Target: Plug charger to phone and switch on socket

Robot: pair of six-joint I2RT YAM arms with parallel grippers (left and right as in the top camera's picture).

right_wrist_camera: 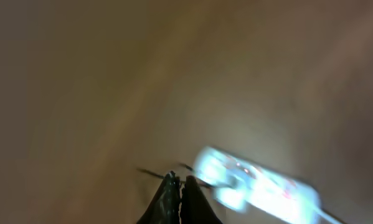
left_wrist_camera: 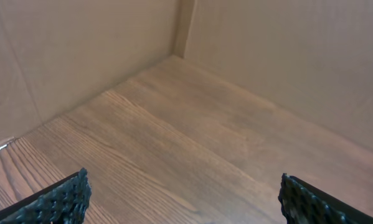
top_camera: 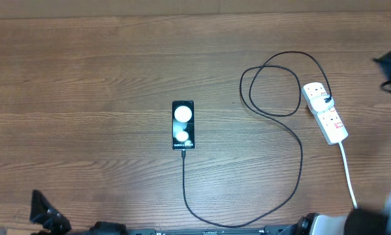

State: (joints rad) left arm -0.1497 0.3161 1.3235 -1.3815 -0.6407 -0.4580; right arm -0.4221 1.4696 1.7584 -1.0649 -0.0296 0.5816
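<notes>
One wooden worktop [top_camera: 84, 65] carries everything: the charger [top_camera: 293, 189] loops from the socket [top_camera: 326, 112] at far right to the central phone [top_camera: 183, 125], meeting its near end. My left claw [left_wrist_camera: 183, 183] is spread wide, my right claw [right_wrist_camera: 177, 186] pressed together.

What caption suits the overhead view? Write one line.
Black cable runs from phone, looping over wooden table to white power strip.

The left gripper [left_wrist_camera: 185, 208] hung wide open above the wood-grain table [left_wrist_camera: 192, 137], and its two black, knobbly fingertips [left_wrist_camera: 58, 202] showed only at the bottom edge (one in each corner, well apart). Beyond the table, two plain brown cardboard walls [left_wrist_camera: 286, 56] met in a corner near the top of the view.
</notes>
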